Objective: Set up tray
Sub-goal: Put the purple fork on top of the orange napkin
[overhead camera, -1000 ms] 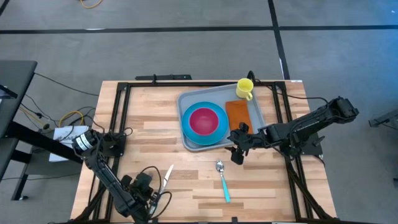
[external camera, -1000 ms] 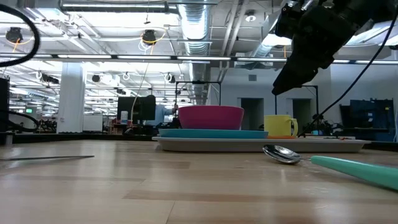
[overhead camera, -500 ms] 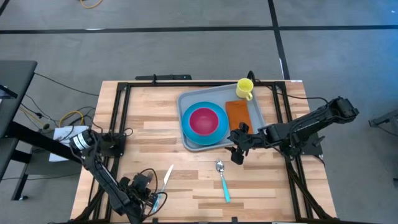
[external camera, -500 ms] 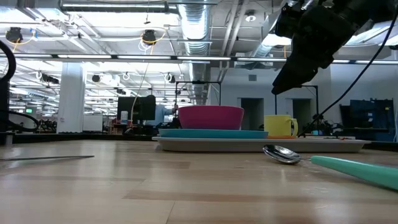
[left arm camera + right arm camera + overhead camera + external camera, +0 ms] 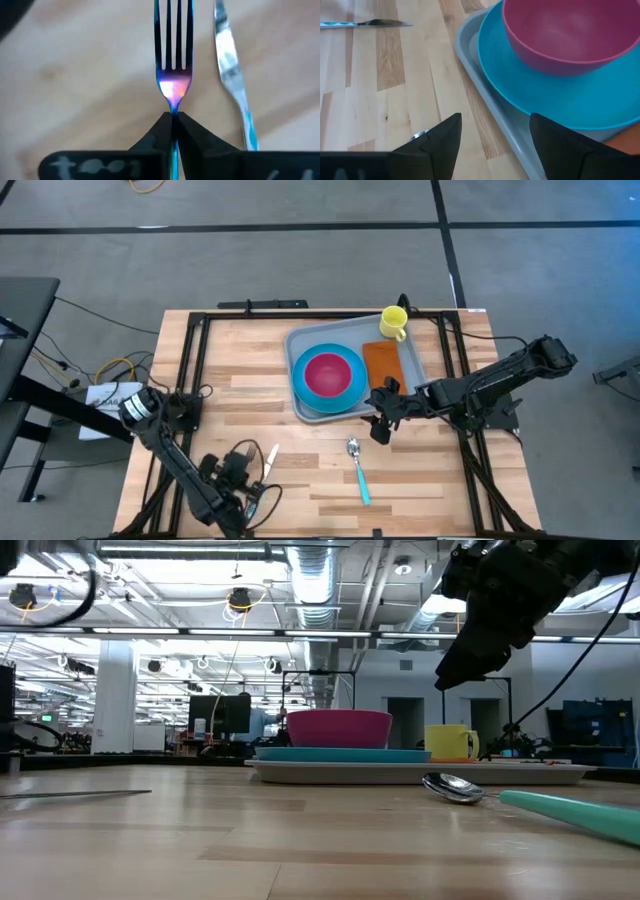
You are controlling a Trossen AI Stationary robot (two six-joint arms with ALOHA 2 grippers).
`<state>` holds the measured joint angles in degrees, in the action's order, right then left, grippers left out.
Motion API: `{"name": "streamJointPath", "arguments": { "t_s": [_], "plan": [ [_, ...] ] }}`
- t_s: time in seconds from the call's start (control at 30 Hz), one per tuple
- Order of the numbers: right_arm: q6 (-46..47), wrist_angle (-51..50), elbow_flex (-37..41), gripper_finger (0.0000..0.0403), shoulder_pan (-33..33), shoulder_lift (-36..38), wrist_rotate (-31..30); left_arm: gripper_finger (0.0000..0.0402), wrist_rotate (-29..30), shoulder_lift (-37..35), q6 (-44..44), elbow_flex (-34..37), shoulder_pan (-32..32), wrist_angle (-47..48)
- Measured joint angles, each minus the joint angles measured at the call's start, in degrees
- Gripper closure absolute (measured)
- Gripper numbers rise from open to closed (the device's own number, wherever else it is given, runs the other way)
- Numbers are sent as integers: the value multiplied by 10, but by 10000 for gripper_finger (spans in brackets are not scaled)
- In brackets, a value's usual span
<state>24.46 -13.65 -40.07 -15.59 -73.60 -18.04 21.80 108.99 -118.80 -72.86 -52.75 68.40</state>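
Observation:
A metal fork (image 5: 173, 50) with an iridescent sheen sticks out from my left gripper (image 5: 172, 119), which is shut on it near the table's near left corner (image 5: 240, 472). A knife (image 5: 231, 75) lies on the wood right beside the fork. The pale grey-blue tray (image 5: 305, 340) at the far middle carries a blue plate (image 5: 352, 392) with a pink bowl (image 5: 328, 373), an orange napkin (image 5: 383, 365) and a yellow mug (image 5: 394, 323). My right gripper (image 5: 385, 420) hovers open above the tray's near right corner (image 5: 492, 135). My left gripper pinches the fork's narrow neck (image 5: 173, 106), just behind the base of the tines, between its two fingertips. The fingers lie along the fork, and the tines point straight away from them. Whether the fork is clear of the table, I cannot tell.
A spoon with a teal handle (image 5: 358, 472) lies on the wood near the table's front edge, between the two grippers. Bare wood stretches to the left of the tray. The table's black frame (image 5: 190, 360) runs along both sides.
My left gripper has shifted a little toward the far edge and the knife. My right arm has kept still.

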Motion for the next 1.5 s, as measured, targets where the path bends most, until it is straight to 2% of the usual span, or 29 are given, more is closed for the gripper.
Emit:
{"name": "streamJointPath", "arguments": {
  "t_s": [0.1, 0.23, 0.33, 0.47, 0.6, 0.67, 0.8, 0.9, 1.03, 1.17, 1.27, 1.5],
  "plan": [
    [1, 7, 0, 176, 0, 0, 0, 399, 48, 0, 22, -44, 33, 72],
    [3, 46, 0, 177, 0, -7, -1, 400, 75, 0, 109, -84, 97, 76],
    [16, 67, 0, 177, -2, -31, 0, 400, 127, 0, 222, -88, 142, 10],
    [21, 122, 0, 177, -20, -87, -2, 401, 243, 0, 362, -89, 189, -65],
    [6, 248, 1, 177, -41, -134, -45, 401, 346, 0, 467, -88, 217, -127],
    [-22, 322, 0, 177, -43, -148, -48, 401, 384, 0, 523, -83, 227, -168],
    [-54, 406, 0, 177, -42, -150, -75, 401, 444, 0, 608, -76, 241, -218],
    [-65, 413, 0, 177, -42, -147, -127, 401, 465, 0, 634, -76, 242, -229],
    [-73, 438, 0, 177, -38, -145, -179, 401, 462, 0, 639, -76, 241, -232],
    [-95, 514, 0, 177, -30, -148, -164, 401, 462, 0, 632, -76, 242, -241],
    [-96, 540, 0, 177, -24, -149, -144, 401, 471, 0, 658, -76, 243, -264],
    [-95, 544, 0, 177, -3, -149, -124, 401, 486, -1, 731, -76, 251, -327]
  ]
}}
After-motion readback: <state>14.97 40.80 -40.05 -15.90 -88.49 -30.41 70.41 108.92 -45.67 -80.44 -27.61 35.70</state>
